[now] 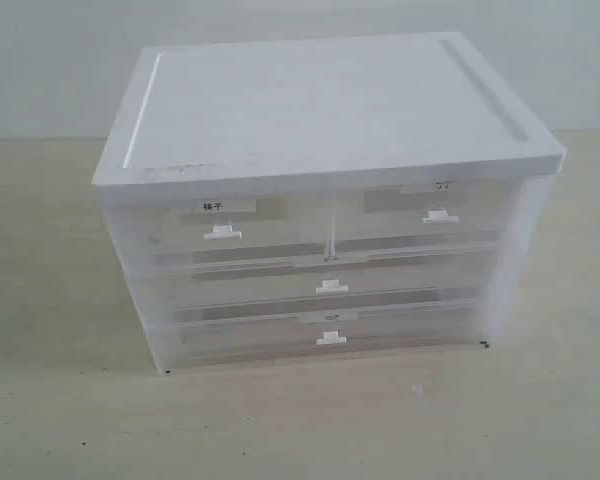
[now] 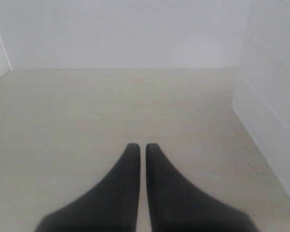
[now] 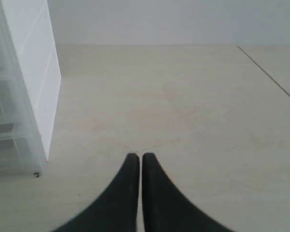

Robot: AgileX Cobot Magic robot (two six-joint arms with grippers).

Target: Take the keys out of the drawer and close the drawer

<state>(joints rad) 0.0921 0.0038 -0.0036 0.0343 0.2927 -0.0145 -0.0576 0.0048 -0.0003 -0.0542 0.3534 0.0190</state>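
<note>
On the pale tabletop [image 1: 60, 400] I see the white-topped drawer cabinet [image 1: 320, 110] with every drawer pushed in. The one I want is the labelled half-width drawer [image 1: 380, 228], top row on the right, its long axis running across the cabinet front and its white tab handle [image 1: 440, 216] at the middle. The keys don't show through the cloudy plastic, so I take them to be inside. Both hands are closed on nothing beside the cabinet, and I judge the right hand [image 3: 141, 157] nearer that handle than the left hand [image 2: 142, 147].
</note>
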